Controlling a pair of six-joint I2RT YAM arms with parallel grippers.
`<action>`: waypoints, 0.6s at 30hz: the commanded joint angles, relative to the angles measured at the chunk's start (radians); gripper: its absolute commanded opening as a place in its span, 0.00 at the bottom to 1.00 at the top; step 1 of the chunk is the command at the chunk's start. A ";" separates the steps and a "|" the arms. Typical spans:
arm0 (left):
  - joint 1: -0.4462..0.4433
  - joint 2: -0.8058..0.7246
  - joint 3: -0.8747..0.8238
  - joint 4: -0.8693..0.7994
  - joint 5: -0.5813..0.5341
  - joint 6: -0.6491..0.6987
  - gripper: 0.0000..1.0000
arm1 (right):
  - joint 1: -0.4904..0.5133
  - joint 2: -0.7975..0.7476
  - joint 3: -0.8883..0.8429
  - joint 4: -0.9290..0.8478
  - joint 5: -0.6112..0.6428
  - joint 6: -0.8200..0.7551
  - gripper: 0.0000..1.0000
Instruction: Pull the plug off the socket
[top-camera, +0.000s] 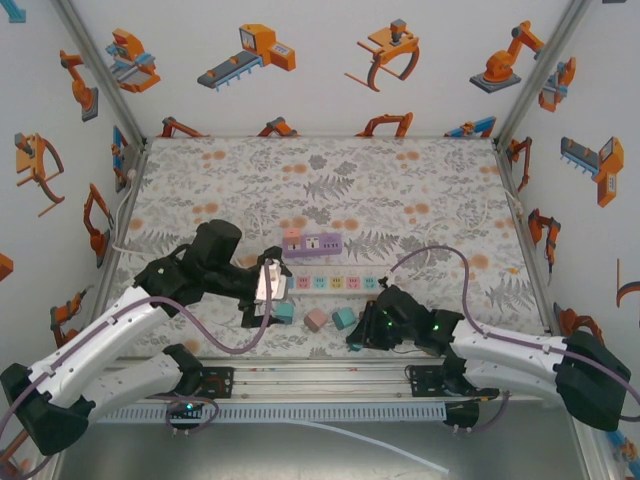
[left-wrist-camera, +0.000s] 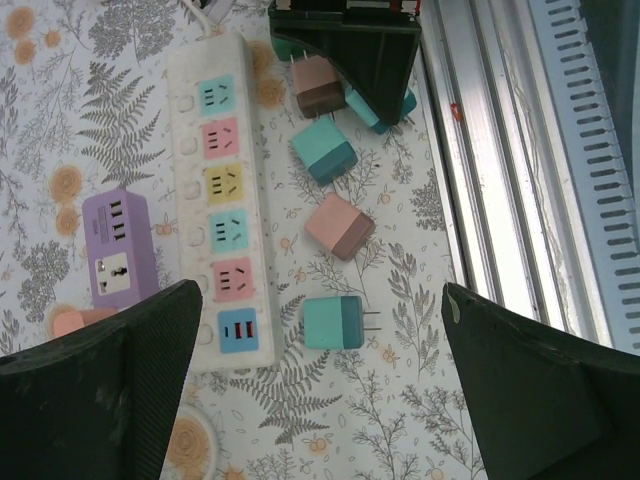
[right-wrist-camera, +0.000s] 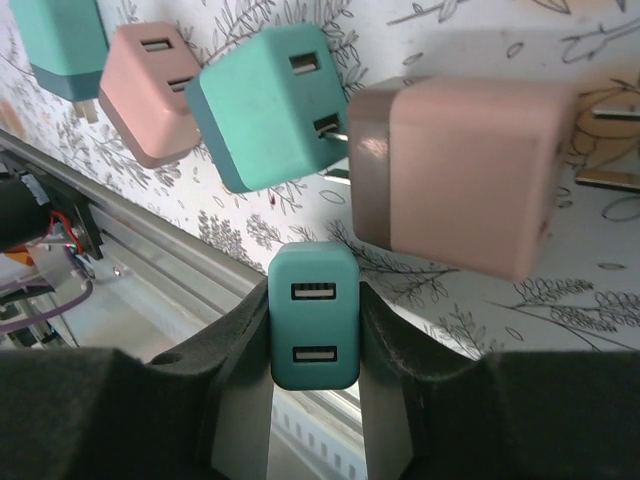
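Floral tablecloth (top-camera: 400, 190) | right gripper (right-wrist-camera: 315, 335) clamps rounded teal plug (right-wrist-camera: 313, 295) | left gripper (left-wrist-camera: 320, 310) agape

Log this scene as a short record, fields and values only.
left gripper: open, holding nothing
right gripper: shut on teal plug, USB ports facing the camera
power strip: white, all coloured sockets empty
loose plugs: five lying free beside the strip, three teal, two pink
purple adapter: on the strip's other side
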 joint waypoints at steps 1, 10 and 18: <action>-0.005 0.004 0.016 0.000 0.016 0.027 0.97 | 0.015 0.016 -0.026 0.086 0.087 0.032 0.29; -0.007 0.006 0.005 0.057 -0.018 -0.026 0.97 | 0.020 0.110 -0.014 0.177 0.089 -0.009 0.43; -0.007 -0.017 -0.021 0.089 -0.031 -0.044 0.97 | 0.023 0.089 0.011 0.097 0.111 -0.019 0.51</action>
